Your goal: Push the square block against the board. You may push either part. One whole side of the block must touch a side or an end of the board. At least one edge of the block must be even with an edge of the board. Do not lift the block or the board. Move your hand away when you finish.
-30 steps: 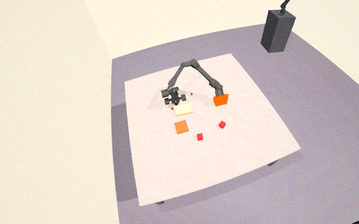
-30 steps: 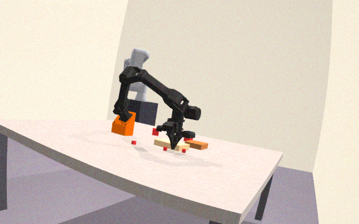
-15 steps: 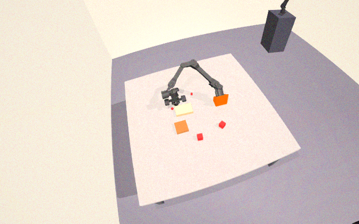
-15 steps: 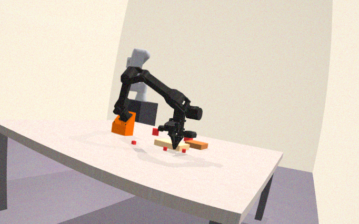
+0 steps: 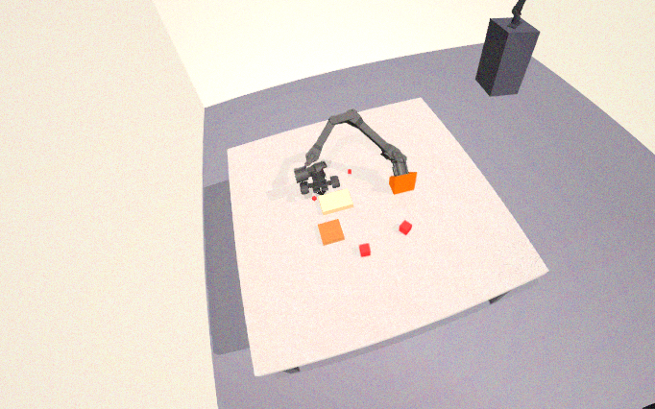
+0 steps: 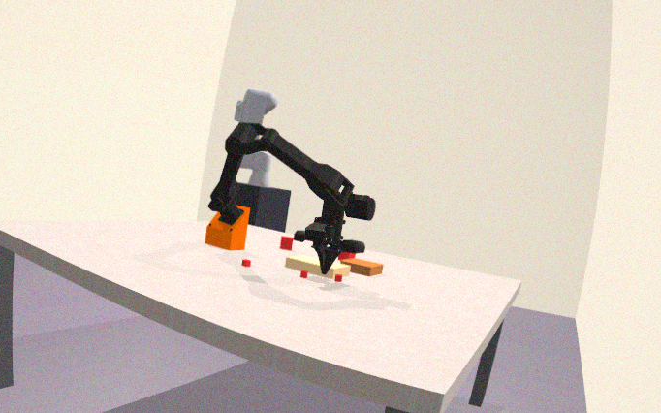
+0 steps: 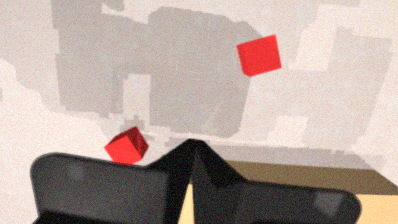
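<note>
The orange-brown square block (image 5: pixel 330 231) (image 6: pixel 362 267) lies flat on the table. The cream board (image 5: pixel 335 202) (image 6: pixel 299 264) (image 7: pixel 378 208) lies flat beside it, with a gap of bare table between them. My gripper (image 5: pixel 321 193) (image 6: pixel 325 272) (image 7: pixel 194 146) is shut and empty, pointing down. Its tips are low at the board's long side facing away from the block, near one end of that side. Whether they touch the board I cannot tell. The fingers hide part of the board in the wrist view.
Small red cubes (image 5: pixel 313 198) (image 6: pixel 338 277) (image 7: pixel 260 56) lie close to the tips, and another (image 5: pixel 350 171) (image 6: pixel 245 262) lies farther off. Two larger red cubes (image 5: pixel 364 250) (image 5: pixel 405 228) lie past the block and board. The arm's orange base (image 5: pixel 402 183) (image 6: pixel 226 236) stands on the table.
</note>
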`<action>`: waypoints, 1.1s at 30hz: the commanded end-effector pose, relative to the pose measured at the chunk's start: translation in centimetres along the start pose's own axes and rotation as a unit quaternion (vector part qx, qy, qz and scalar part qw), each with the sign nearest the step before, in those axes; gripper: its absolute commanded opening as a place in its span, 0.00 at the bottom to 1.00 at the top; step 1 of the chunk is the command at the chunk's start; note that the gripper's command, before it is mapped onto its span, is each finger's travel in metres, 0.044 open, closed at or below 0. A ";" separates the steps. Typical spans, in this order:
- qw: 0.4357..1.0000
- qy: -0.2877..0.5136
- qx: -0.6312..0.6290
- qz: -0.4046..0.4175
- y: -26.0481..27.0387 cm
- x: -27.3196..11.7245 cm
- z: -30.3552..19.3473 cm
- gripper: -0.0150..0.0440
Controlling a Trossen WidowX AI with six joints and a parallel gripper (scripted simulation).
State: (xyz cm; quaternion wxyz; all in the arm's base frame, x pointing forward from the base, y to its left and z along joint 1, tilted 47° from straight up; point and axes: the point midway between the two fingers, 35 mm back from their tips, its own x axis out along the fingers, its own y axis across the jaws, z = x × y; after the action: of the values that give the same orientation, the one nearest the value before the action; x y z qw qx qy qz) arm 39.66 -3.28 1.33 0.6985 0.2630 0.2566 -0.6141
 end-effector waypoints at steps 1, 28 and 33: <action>1.000 0.003 -0.001 -0.005 -0.2 0.4 -0.5 0.25; 1.000 0.002 -0.001 -0.005 0.1 0.4 3.6 0.25; 1.000 0.001 -0.001 -0.005 0.0 0.4 4.4 0.25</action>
State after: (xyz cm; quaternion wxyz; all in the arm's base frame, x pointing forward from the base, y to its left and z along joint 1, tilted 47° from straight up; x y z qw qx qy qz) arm 39.95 -6.18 4.01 0.6958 0.2637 0.2578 -0.6163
